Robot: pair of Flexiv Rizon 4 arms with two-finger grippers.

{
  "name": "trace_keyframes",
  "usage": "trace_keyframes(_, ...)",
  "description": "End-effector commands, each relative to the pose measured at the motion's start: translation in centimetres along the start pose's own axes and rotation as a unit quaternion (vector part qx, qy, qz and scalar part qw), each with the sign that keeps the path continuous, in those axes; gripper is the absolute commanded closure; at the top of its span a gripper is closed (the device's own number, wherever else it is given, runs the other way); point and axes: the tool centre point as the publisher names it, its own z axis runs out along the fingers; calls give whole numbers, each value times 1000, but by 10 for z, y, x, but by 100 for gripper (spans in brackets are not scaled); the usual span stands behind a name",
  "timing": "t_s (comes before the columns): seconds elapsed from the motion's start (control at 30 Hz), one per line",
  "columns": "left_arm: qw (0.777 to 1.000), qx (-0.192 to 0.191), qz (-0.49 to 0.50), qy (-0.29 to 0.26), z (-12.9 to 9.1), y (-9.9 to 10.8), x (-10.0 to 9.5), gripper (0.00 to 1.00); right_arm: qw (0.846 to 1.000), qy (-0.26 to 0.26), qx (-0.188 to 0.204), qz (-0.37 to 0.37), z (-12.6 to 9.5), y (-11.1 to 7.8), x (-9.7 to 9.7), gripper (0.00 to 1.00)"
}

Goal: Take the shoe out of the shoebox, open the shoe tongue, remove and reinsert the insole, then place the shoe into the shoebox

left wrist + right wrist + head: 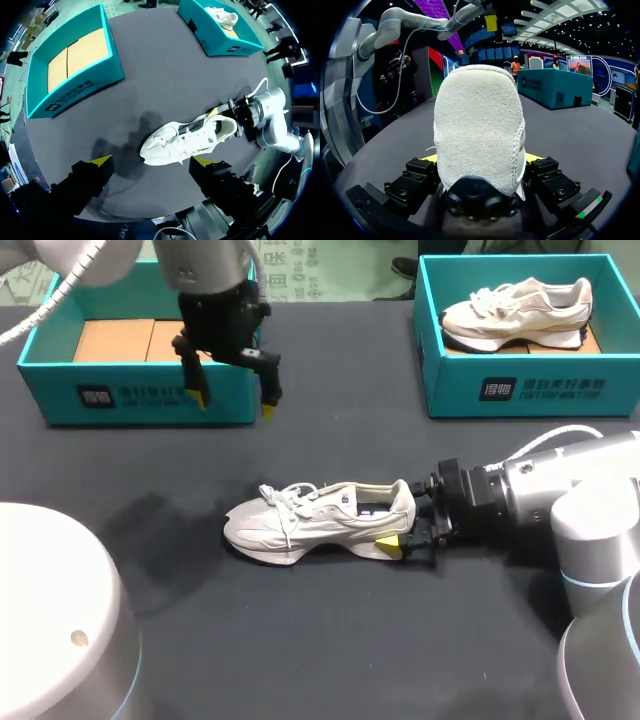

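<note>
A cream sneaker (320, 520) lies on its sole mid-table, toe to the left, laces loose. My right gripper (405, 530) comes in low from the right and is shut on the sneaker's heel (477, 130), one finger on each side; the near fingertip (390, 543) shows yellow against the sole. My left gripper (232, 402) hangs open and empty high above the table in front of the left shoebox (140, 400), near the sneaker's toe end. In the left wrist view the sneaker (187, 140) lies below and ahead of the left gripper (151, 161), apart from it.
The left teal shoebox holds only brown cardboard (120, 340). A second teal shoebox (530, 390) at the back right holds another cream sneaker (515, 312). Dark tabletop (330, 640) lies bare in front of the shoe.
</note>
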Motion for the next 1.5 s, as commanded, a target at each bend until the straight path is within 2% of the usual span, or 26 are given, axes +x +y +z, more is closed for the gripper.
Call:
trace_keyframes(0.03,1000,-8,1,-13,6,1,39,0,1000,0,2,0,5,-1,0,100)
trace_keyframes(0.13,1000,-16,3,-4,7,2,55,0,1000,0,2,0,5,-1,0,100)
trace_keyframes(0.53,1000,-16,3,-4,7,2,55,0,1000,0,2,0,5,-1,0,100)
trace_keyframes(0.6,1000,-11,-2,-23,19,4,59,0,1000,0,2,0,5,-1,0,100)
trace_keyframes(0.67,999,-23,-1,-27,30,5,72,0,1000,0,2,0,5,-1,0,100)
trace_keyframes(0.87,999,-23,-3,-35,48,7,107,0,1000,0,2,0,5,-1,0,100)
trace_keyframes(1.07,997,-45,-28,-52,62,1,121,0,1000,0,2,0,5,-1,0,100)
trace_keyframes(1.5,989,-52,-84,-110,88,-3,141,0,1000,0,2,0,5,-1,0,100)
